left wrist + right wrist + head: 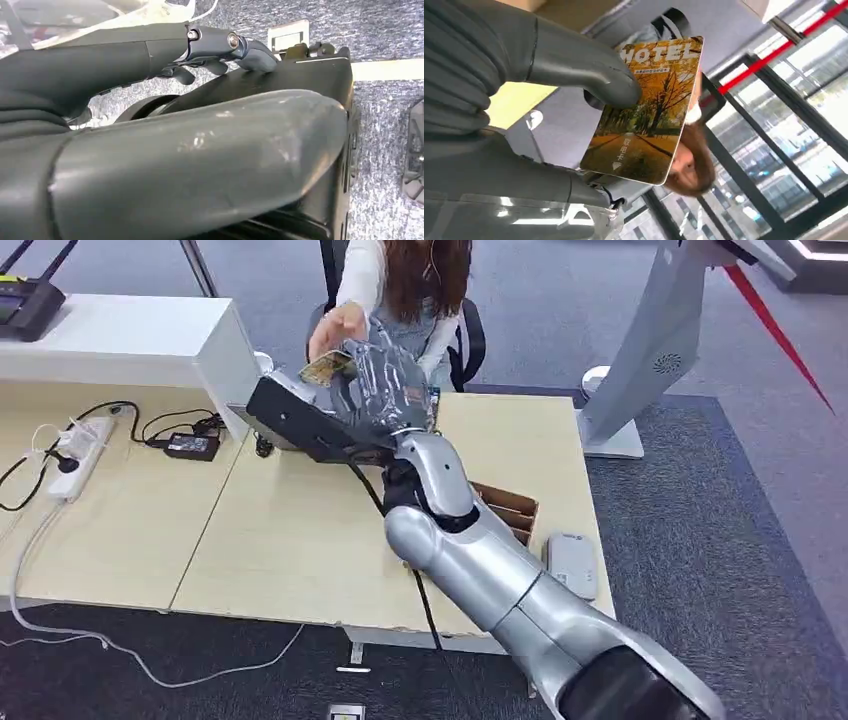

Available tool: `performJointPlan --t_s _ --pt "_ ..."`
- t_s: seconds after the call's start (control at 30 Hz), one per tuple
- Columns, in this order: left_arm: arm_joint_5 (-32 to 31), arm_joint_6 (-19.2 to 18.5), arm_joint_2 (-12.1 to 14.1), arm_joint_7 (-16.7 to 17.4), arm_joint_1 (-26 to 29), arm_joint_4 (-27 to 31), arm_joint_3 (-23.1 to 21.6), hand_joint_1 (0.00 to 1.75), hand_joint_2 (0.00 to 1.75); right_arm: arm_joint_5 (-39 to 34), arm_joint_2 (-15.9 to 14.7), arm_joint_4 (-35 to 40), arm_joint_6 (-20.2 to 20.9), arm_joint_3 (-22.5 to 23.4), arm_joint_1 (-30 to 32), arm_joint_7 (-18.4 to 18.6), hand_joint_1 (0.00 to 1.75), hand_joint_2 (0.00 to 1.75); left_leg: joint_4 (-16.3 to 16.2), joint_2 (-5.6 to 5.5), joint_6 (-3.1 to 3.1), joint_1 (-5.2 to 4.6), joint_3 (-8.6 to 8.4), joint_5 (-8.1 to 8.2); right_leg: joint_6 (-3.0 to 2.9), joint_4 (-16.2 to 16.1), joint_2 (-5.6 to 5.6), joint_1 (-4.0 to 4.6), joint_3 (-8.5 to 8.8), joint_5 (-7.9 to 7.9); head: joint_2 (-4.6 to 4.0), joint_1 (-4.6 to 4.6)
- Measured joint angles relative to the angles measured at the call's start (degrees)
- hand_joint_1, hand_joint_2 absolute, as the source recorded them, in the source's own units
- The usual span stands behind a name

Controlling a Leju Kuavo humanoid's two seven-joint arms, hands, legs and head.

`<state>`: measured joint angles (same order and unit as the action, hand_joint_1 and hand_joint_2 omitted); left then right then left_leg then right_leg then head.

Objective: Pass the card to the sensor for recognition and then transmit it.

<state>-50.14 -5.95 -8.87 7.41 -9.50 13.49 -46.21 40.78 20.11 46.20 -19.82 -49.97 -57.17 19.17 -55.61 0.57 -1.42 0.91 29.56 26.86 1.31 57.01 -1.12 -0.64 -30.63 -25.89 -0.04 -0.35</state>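
Observation:
The card (327,368) is a hotel card with a picture of yellow autumn trees. My right hand (385,380) holds it out at the far side of the table, above the black sensor unit (300,418). In the right wrist view the card (649,110) is pinched between my thumb (594,75) and fingers, its printed face to the camera. A seated person reaches a hand (337,325) to the card's far edge; whether it touches the card I cannot tell. My left hand (150,165) hangs low over carpet, fingers loosely extended and holding nothing.
On the wooden table (290,540) lie a white power strip (75,455) with cables, a black adapter (192,445), a brown cardboard box (510,510) and a white device (572,565). A white pedestal (650,350) stands at the right.

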Motion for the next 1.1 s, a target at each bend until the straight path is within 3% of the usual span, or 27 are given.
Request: performJointPlan --t_s 0.17,0.4,0.93,0.97,1.0,1.1 --pt "-0.5 -0.1 0.0 -0.2 -0.1 0.0 -0.1 0.00 0.00 -1.1 0.1 -5.1 0.0 -4.3 -1.5 0.9 1.75 1.75 0.0 0.00 0.00 0.00 -0.02 0.00 0.00 0.0 0.00 0.00 -0.01 0.00 0.00 0.00" --pt "-1.2 -0.3 -0.1 -0.2 -0.3 0.0 -0.2 0.00 0.00 -2.0 0.0 -11.1 -0.4 -6.6 -1.9 2.7 1.75 1.75 0.0 0.01 0.00 0.00 -0.03 0.00 0.00 0.0 0.01 0.00 -0.02 0.00 0.00 0.00" --pt "-1.2 0.5 -0.6 0.3 -0.3 0.0 -1.1 0.00 0.00 -2.4 -0.5 -20.3 -2.9 -6.7 -5.3 5.5 1.75 1.75 0.0 0.02 0.00 0.00 -0.03 0.00 0.00 0.0 0.02 0.00 -0.04 0.01 0.00 0.00" --pt "-1.2 0.5 -0.7 0.3 -0.3 0.0 -1.1 0.00 0.00 -2.4 -0.5 -20.5 -3.1 -6.7 -5.3 5.4 0.68 1.75 0.0 0.02 0.00 0.00 -0.02 0.00 0.00 0.0 0.02 0.00 -0.03 0.01 0.00 0.00" --pt "-1.2 0.5 -0.7 0.3 -0.3 0.0 -1.1 0.00 0.00 -2.4 -0.5 -20.6 -3.2 -6.7 -5.3 5.3 0.00 1.75 0.0 0.02 0.00 0.00 -0.02 0.00 0.00 0.0 0.02 0.01 -0.03 0.01 0.00 0.00" --pt "-1.2 0.5 -0.8 0.4 -0.3 0.0 -1.1 0.00 0.00 -2.9 -0.4 -20.8 -3.8 -6.7 -5.3 4.6 0.00 1.75 0.0 0.02 0.00 -0.01 -0.02 0.00 0.00 0.0 0.02 0.00 -0.04 0.01 0.00 0.00"
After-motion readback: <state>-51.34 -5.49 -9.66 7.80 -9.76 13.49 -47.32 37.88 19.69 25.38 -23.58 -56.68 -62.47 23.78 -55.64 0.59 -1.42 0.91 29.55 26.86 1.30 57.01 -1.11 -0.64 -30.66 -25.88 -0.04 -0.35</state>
